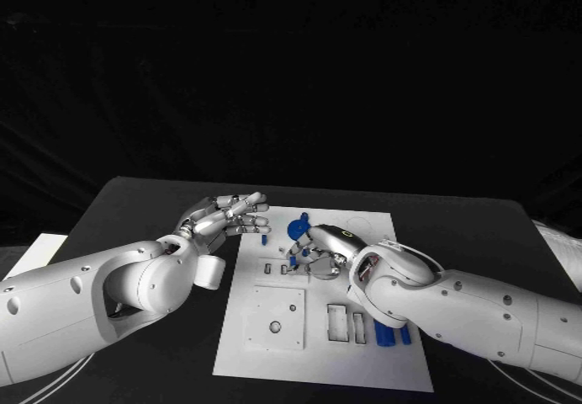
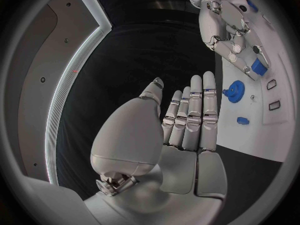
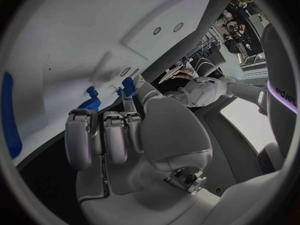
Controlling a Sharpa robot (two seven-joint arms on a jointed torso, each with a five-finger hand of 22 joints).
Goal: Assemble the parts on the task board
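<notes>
From the head view, your left hand [image 1: 228,220] hovers at the left edge of the task board [image 1: 321,353], fingers straight and side by side, holding nothing. Your right hand [image 1: 318,250] is over the board's upper middle, fingers curled down around small blue parts there. A blue gear [image 1: 296,227] lies just beyond it, and blue bars [image 1: 390,336] lie beside the forearm on the board's lower right.

In your left wrist view, the left hand [image 2: 187,120] is flat and released, palm open; the right hand [image 2: 234,37] pinches a blue part [image 2: 259,67] over the board, near the gear [image 2: 235,91].

In your right wrist view, the right hand [image 3: 119,135] pinches the blue part [image 3: 129,86] at its fingertips, above the board [image 3: 69,50].
</notes>
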